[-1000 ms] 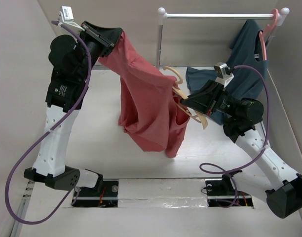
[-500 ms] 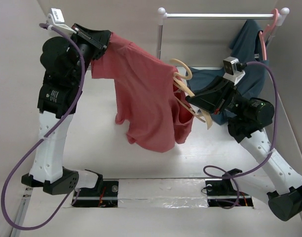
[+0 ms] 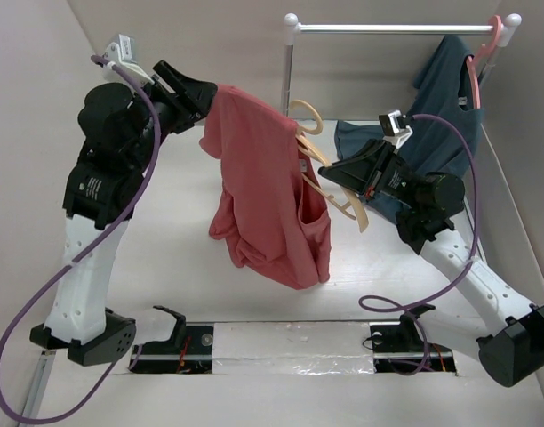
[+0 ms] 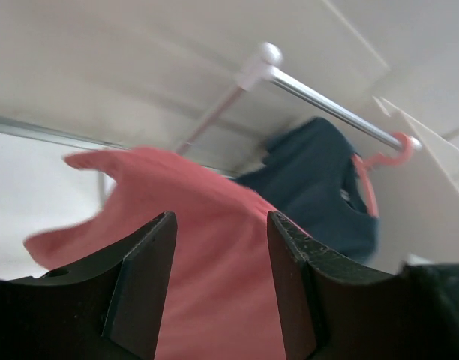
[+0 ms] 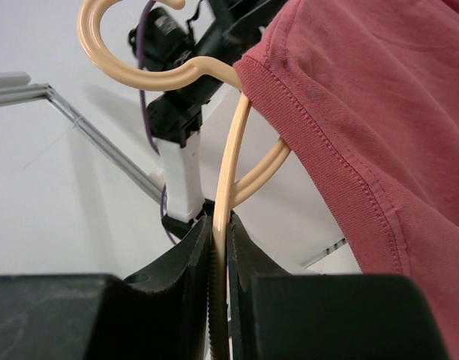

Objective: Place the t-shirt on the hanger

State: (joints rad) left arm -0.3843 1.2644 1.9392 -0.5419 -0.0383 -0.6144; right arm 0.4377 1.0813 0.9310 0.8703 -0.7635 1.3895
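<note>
1. The left gripper (image 4: 222, 223) is hovering high at the left. Its fingers are standing wide apart, released, and blurred red cloth is showing through the gap.
2. The red t-shirt (image 3: 270, 191) is hanging in the air between the two arms. Its upper corner is lying against the left gripper and its lower folds are dangling over the table (image 3: 165, 267).
3. The hanger (image 5: 231, 161) is sitting aloft at the shirt's right edge, hook uppermost, with one curved arm passing behind the shirt's stitched hem.
4. The right gripper (image 5: 220, 247) is clenching the hanger's other arm tightly between its fingers.
5. A dark blue garment (image 3: 441, 116) is hanging from a pink hanger (image 3: 475, 76) on the rack (image 3: 388, 28) at the far right.
</note>
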